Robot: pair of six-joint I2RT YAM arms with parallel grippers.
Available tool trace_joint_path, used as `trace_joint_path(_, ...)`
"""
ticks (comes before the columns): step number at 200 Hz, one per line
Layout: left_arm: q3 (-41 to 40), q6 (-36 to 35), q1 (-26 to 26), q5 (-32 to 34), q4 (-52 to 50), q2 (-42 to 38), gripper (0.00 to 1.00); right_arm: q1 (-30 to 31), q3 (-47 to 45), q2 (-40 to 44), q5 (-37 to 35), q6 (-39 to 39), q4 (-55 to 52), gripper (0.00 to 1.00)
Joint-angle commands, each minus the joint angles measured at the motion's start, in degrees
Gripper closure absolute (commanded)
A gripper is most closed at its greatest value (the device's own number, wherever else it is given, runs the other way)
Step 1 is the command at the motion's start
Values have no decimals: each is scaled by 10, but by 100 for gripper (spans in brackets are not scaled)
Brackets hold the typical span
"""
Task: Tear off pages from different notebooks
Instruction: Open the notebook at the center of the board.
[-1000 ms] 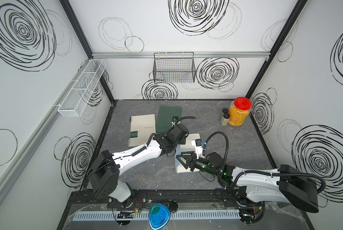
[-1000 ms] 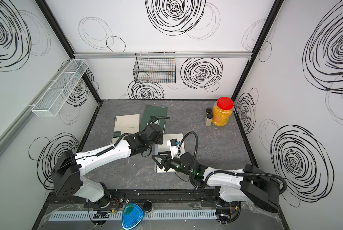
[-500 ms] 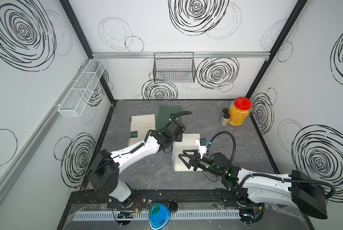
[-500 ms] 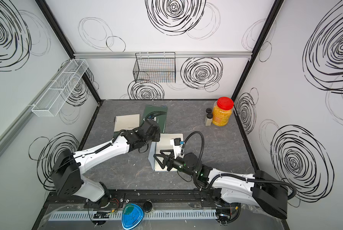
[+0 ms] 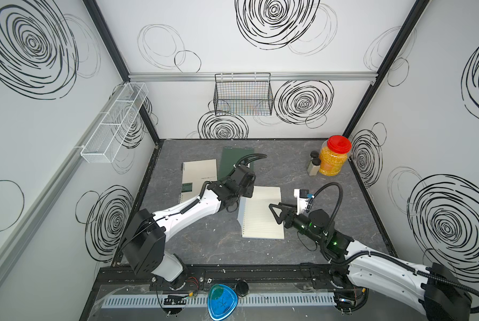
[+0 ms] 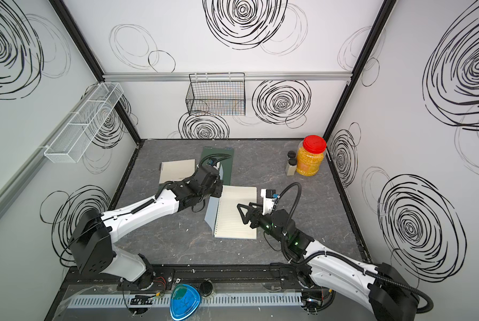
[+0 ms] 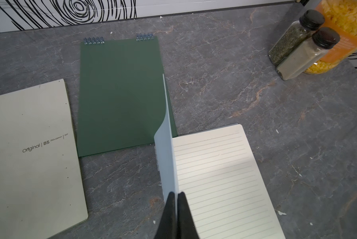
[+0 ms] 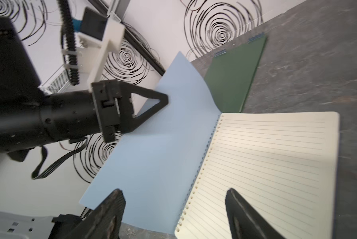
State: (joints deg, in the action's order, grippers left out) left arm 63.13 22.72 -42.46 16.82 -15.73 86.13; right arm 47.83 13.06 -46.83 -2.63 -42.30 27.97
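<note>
The light blue notebook lies open mid-table, and its top lined page (image 5: 262, 214) (image 7: 219, 178) is bared and still bound at the spiral holes. My left gripper (image 7: 176, 193) (image 5: 245, 191) is shut on the notebook's blue cover (image 8: 163, 134) (image 6: 212, 214), holding it upright. My right gripper (image 8: 173, 192) (image 5: 274, 214) hovers open over the page near its right edge, holding nothing. The dark green notebook (image 7: 119, 93) and the cream notebook (image 7: 32, 157) lie closed behind and to the left.
A red-lidded jar (image 5: 334, 157) and two spice bottles (image 5: 313, 166) stand at the back right. A black wire basket (image 5: 243, 94) hangs on the back wall and a white mesh shelf (image 5: 113, 125) on the left wall. Small paper scraps dot the table.
My left gripper has shut on the blue cover. My right gripper has opened wider and drawn back to the right.
</note>
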Motion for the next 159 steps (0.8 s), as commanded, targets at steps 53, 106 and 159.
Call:
trace_joint_path(53,-55,-100,-9,37,55,-37,100,-75,-23,10,-91,-15,-79,11)
trace_joint_path(106,-74,-126,-45,90,66,-56,100,-77,-34,-14,-97,4,-69,2)
trace_joint_path(159,-80,-114,-46,84,67,-58,100,-89,-68,-1,-94,-27,-78,0)
